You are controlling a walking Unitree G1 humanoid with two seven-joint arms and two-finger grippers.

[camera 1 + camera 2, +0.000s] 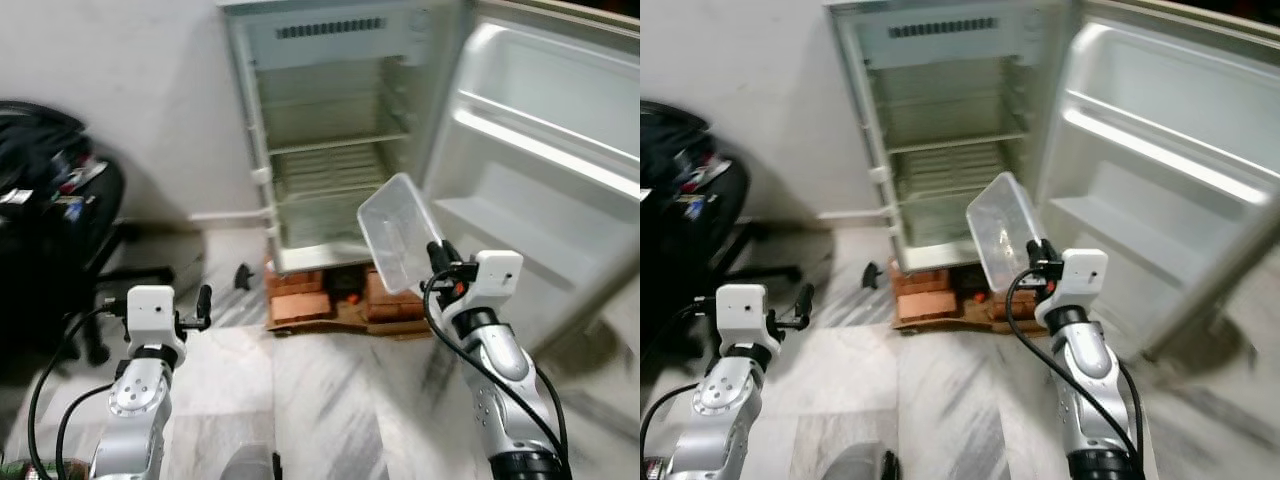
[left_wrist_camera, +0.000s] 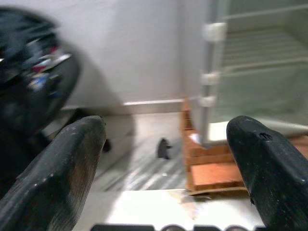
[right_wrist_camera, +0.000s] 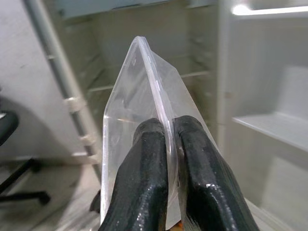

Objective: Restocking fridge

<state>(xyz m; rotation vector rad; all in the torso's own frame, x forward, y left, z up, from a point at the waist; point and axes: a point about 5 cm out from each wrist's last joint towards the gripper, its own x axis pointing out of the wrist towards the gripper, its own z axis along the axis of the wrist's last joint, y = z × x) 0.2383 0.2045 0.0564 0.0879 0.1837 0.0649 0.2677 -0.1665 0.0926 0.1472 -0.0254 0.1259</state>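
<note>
Right wrist view: fingers (image 3: 144,178) pinched tight on clear container (image 3: 139,96) rim.

The fridge (image 1: 335,140) stands at top centre against the wall, its door (image 1: 545,170) swung out to upper right. Bricks (image 1: 300,295) lie under it. A chair (image 1: 60,220) sits at the left edge. The container (image 1: 398,230), centre frame, is before the fridge's lower shelves (image 1: 325,185).
</note>
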